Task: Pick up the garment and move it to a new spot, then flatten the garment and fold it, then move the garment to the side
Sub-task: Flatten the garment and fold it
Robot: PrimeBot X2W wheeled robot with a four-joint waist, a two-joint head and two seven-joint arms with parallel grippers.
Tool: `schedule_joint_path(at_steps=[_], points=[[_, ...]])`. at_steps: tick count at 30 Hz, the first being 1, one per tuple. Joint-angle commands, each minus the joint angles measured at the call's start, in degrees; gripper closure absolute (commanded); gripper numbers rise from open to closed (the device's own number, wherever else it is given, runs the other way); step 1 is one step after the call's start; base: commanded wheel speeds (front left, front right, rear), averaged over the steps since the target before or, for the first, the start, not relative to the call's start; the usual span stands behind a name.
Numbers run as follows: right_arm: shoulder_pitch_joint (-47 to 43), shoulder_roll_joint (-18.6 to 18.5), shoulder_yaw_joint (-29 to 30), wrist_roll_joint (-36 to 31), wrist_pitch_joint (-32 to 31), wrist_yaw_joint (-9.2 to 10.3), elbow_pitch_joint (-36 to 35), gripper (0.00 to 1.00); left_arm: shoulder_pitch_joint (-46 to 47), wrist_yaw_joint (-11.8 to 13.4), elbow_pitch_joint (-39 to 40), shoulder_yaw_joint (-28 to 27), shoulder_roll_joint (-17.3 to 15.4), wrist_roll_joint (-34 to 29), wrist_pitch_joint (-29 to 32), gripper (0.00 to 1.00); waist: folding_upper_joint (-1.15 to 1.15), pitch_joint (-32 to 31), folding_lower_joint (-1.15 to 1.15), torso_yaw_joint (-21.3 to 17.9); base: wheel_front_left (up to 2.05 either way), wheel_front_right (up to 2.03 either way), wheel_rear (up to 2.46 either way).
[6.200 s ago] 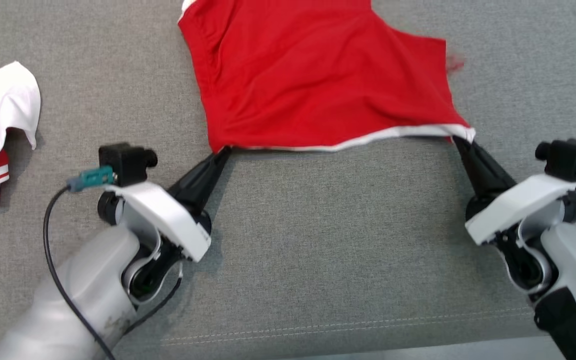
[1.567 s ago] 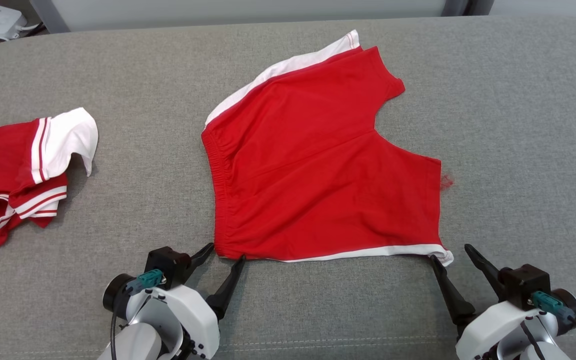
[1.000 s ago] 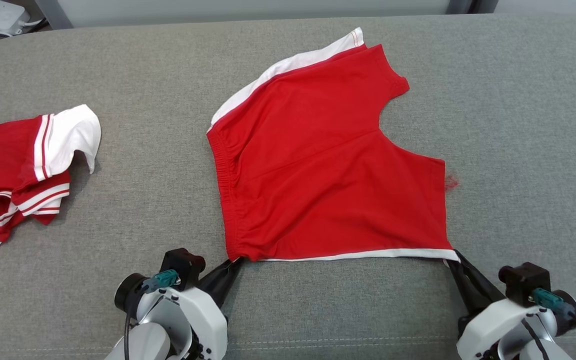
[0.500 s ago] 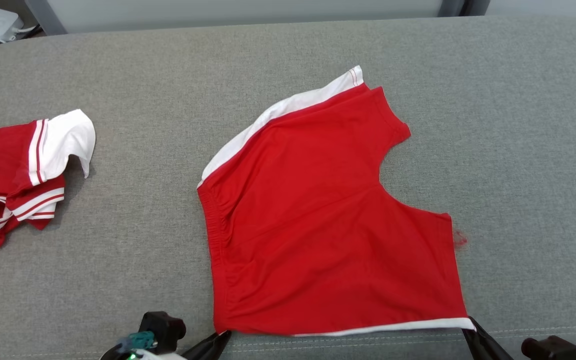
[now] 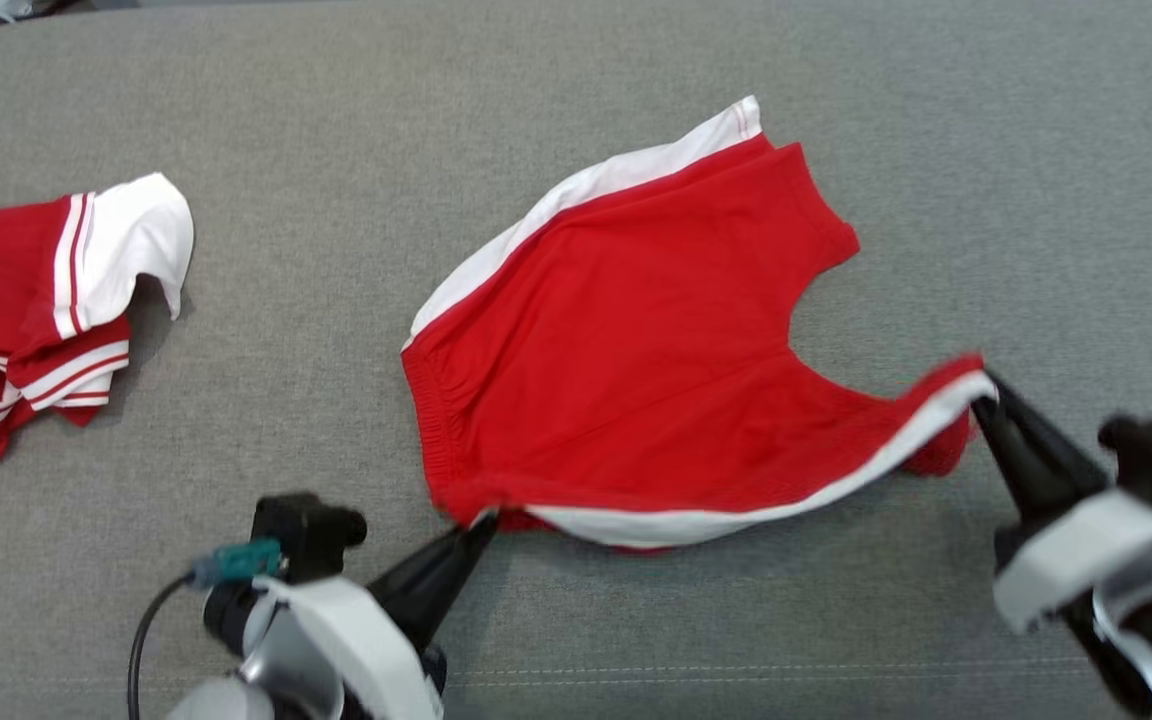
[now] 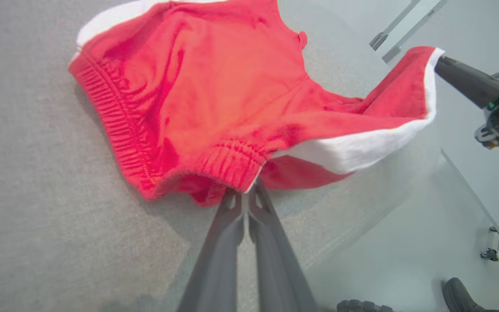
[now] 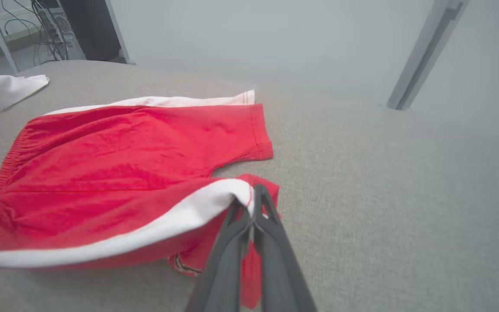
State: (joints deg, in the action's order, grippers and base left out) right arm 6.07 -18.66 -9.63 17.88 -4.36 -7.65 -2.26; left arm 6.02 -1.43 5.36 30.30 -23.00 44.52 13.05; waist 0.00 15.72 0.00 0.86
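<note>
Red shorts (image 5: 636, 380) with white side stripes; grey woven upholstery (image 5: 286, 120); a second garment (image 5: 26, 300), red with white, red-striped trim.

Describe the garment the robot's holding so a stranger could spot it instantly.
On the grey cushion, look right of the crumpled striped jersey. The red shorts lie there, near edge held up by the left gripper and right gripper. Only they carry broad white side bands.
</note>
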Motion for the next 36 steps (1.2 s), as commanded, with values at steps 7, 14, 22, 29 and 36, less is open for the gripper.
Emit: schedule_joint_path(at_steps=[7,14,22,29,36], points=[[25.5,-6.3,-11.6,5.2,-2.4,0.16,12.0,1.00,13.3,-2.5,-5.6,-2.8,5.2,1.2,-4.1,1.00,0.00,5.3,0.00,4.9,0.00,0.00,0.00],[44.1,-9.0,-21.2,9.8,-2.4,0.16,27.4,1.00,21.5,-4.6,-15.4,-4.0,11.0,4.3,-8.8,1.00,0.00,9.1,0.00,10.1,0.00,0.00,0.00],[53.7,-11.3,-27.5,14.2,-0.7,0.16,38.3,1.00,28.1,-5.9,-25.1,-2.2,15.3,8.0,-12.4,1.00,0.00,11.9,0.00,14.6,0.00,0.00,0.00],[58.0,-11.7,-32.1,18.1,1.8,0.16,45.0,0.74,32.5,-6.0,-29.8,3.2,15.9,11.6,-14.1,1.00,0.00,12.8,0.00,15.7,0.00,0.00,0.00],[58.8,-10.9,-34.3,21.3,7.0,0.16,48.3,0.00,34.6,-6.0,-32.0,6.3,13.9,11.0,-20.7,0.00,0.00,12.4,0.00,15.1,0.00,0.00,0.00]])
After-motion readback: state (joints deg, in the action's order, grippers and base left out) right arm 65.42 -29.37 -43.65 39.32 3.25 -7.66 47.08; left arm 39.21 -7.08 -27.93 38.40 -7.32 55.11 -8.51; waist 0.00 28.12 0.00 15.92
